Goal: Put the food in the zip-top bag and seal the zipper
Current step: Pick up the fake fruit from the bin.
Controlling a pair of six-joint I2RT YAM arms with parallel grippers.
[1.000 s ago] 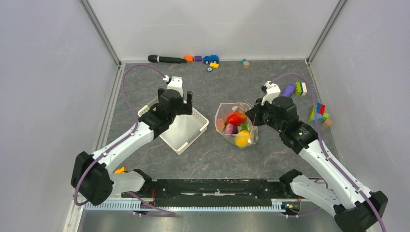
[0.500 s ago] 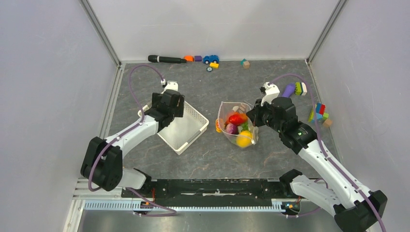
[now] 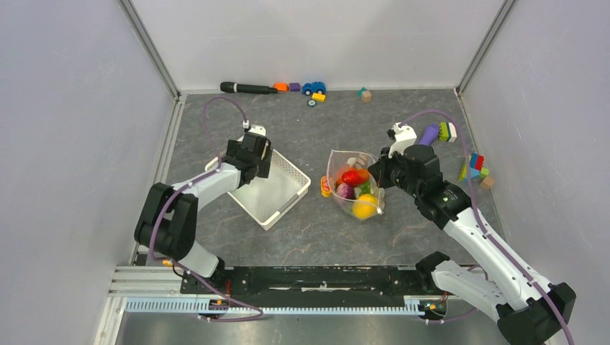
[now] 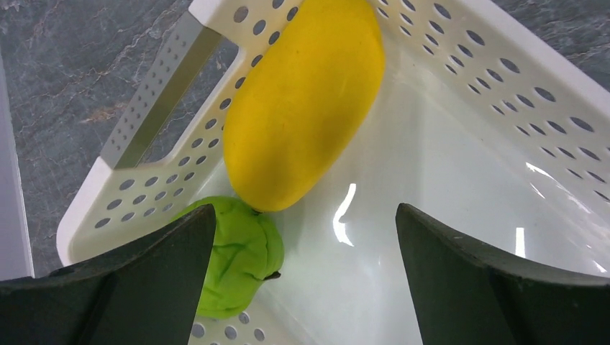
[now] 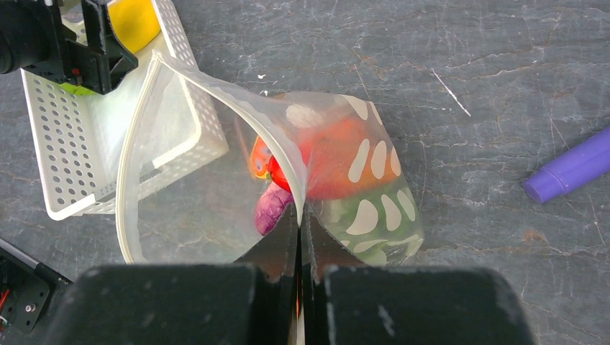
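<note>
**A:** Where was the food?

**B:** Some was in the zip-top bag [image 5: 216, 144]; a red chili [image 5: 331, 158] and a purple onion [image 5: 272, 205] showed through it; the right gripper [image 5: 300, 215] had its jaws pinched together on the bag's rim; the zipper [image 5: 133, 165] gaped unsealed.

**A:** And the rest?

**B:** The yellow mango [image 4: 302, 108] and green pepper [image 4: 241, 255] lay touching in a corner of the white basket [image 4: 460, 79]; its walls hemmed them in; the left gripper [image 4: 302, 237] hung above, jaws wide apart, one finger [image 4: 144, 273] partly hiding the pepper.

**A:** Anything nearby?

**B:** A purple brush handle [image 5: 568, 169] lay beyond the bag, apart; toy blocks [image 3: 475, 167] sat by the right wall.
</note>
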